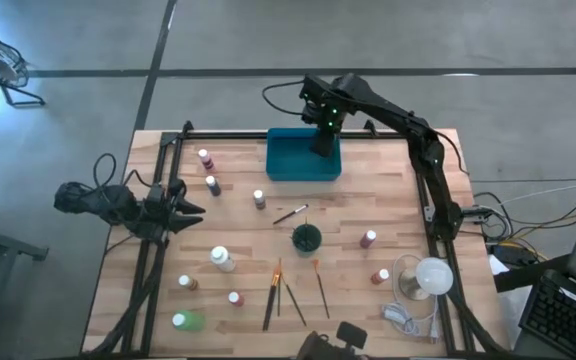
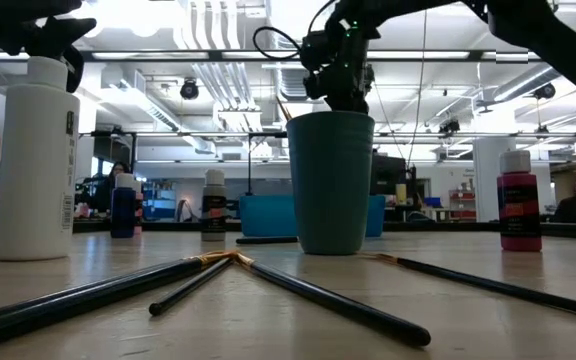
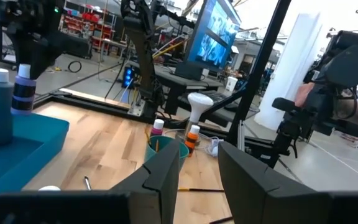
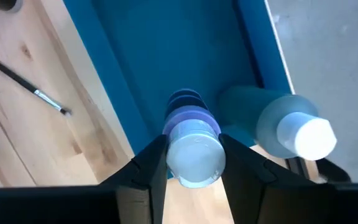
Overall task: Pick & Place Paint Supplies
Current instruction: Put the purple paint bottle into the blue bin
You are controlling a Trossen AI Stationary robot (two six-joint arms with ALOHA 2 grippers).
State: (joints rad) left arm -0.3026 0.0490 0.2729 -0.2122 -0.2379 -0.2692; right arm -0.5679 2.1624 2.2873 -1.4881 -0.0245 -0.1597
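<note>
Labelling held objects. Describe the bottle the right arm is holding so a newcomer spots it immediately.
Find the teal rectangular tray at the far edge of the wooden table. The right hand hangs over its right end, closed on a small purple bottle with a white cap. Unlike the taller grey bottle standing beside it in the tray, it is gripped between the fingers.

The right arm reaches over the teal tray (image 1: 303, 160), its gripper (image 4: 193, 163) pointing down and clamped on a purple bottle (image 4: 194, 149). The left gripper (image 1: 190, 209) waits well left of the tray, its fingers slightly apart with nothing between them.

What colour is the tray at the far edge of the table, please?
Teal; the tray shows best in the high view.
</note>
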